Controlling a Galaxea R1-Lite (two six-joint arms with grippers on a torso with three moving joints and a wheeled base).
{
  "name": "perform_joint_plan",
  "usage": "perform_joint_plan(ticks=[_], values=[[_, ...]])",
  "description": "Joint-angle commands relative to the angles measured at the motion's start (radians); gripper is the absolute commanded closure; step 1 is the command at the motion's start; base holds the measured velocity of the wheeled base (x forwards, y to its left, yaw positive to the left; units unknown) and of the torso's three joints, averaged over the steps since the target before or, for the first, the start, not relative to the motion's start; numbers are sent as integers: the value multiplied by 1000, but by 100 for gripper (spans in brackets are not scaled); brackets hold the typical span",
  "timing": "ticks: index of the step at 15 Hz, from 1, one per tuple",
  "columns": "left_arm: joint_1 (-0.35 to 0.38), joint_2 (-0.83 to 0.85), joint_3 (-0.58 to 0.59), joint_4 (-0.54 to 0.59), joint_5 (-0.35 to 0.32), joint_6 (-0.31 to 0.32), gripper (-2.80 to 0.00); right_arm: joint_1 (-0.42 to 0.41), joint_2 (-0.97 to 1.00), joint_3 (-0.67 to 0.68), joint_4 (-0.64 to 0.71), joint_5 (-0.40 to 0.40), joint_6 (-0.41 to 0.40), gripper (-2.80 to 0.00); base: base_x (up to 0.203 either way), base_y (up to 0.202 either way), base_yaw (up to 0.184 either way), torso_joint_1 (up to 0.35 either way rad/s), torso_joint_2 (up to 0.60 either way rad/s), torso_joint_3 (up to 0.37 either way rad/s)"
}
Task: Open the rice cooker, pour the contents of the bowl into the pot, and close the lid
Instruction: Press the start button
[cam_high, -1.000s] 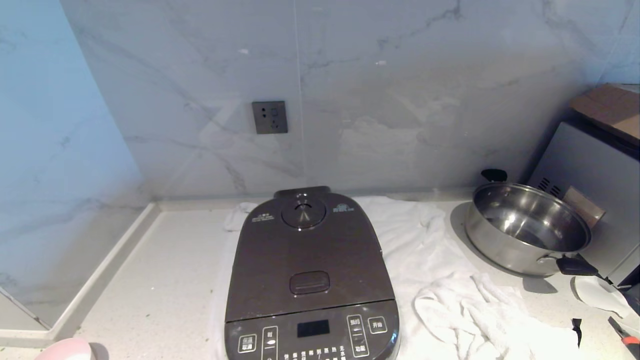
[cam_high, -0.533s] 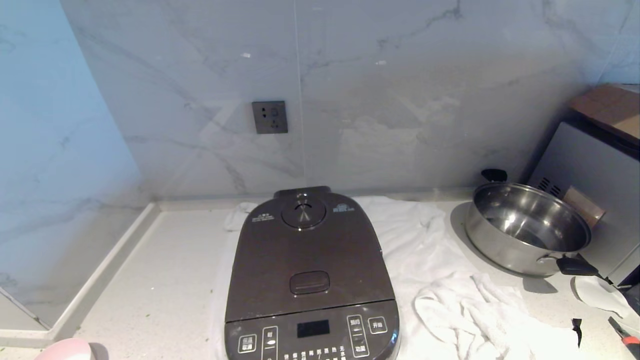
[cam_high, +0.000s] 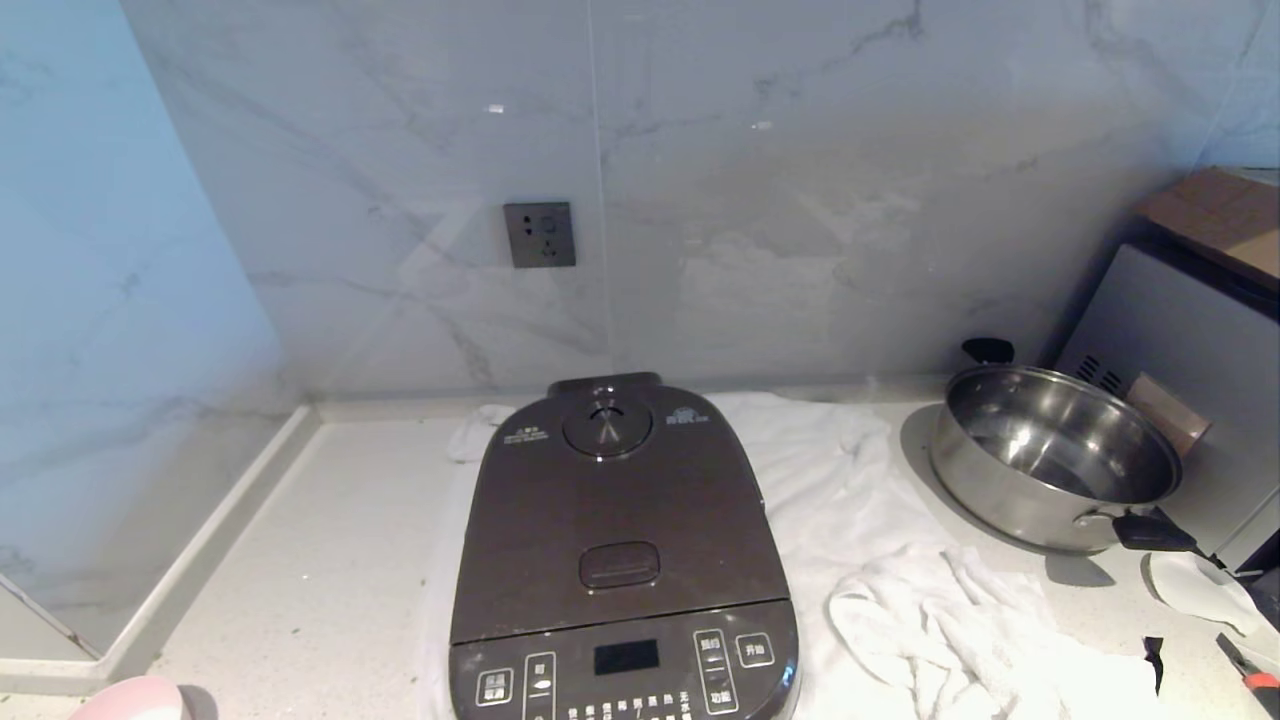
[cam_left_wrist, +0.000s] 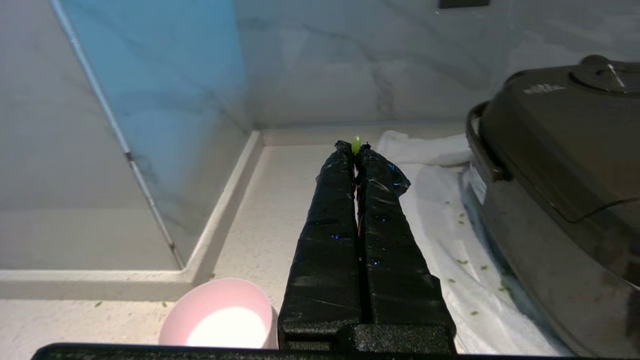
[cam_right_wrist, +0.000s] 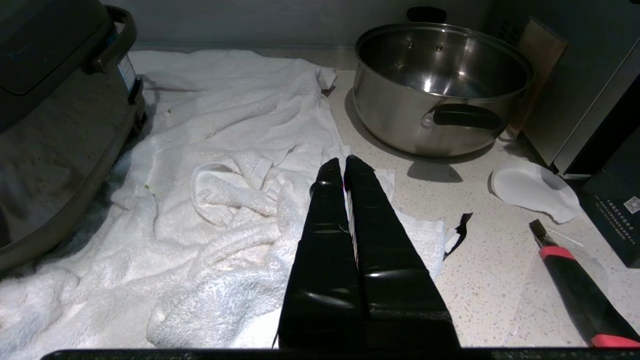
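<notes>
The rice cooker (cam_high: 620, 540) stands on a white towel with its lid (cam_high: 615, 500) down, so the pot is hidden. The pink bowl (cam_high: 135, 700) sits at the counter's near left corner; its inside (cam_left_wrist: 220, 325) looks white, with no green in it. A few green bits (cam_left_wrist: 462, 261) lie on the towel beside the cooker (cam_left_wrist: 565, 175). My left gripper (cam_left_wrist: 356, 146) hovers shut between bowl and cooker, with one green bit stuck at its tips. My right gripper (cam_right_wrist: 345, 162) is shut above the towel, right of the cooker (cam_right_wrist: 45, 125). Neither arm shows in the head view.
A steel pan (cam_high: 1060, 460) with black handles stands at the right, before a grey appliance (cam_high: 1190, 380). The crumpled white towel (cam_high: 930, 610) spreads right of the cooker. A red-and-black cutter (cam_right_wrist: 575, 285) and a white scrap (cam_right_wrist: 530, 190) lie near the right edge. Marble walls close the back and left.
</notes>
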Motion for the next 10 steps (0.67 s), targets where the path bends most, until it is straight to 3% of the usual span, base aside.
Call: perform_joint_plan(ticks=[1, 6, 10], values=[[-1, 1, 7, 3, -27, -1, 0, 0, 1, 0, 0, 1, -1, 0, 0, 0, 0, 0, 0, 0], [-1, 1, 8, 39, -38, 5, 0, 0, 0, 0, 0, 1, -1, 0, 0, 0, 0, 0, 0, 0], [1, 1, 90, 77, -38, 40, 0, 0, 0, 0, 0, 1, -1, 0, 0, 0, 0, 0, 0, 0]])
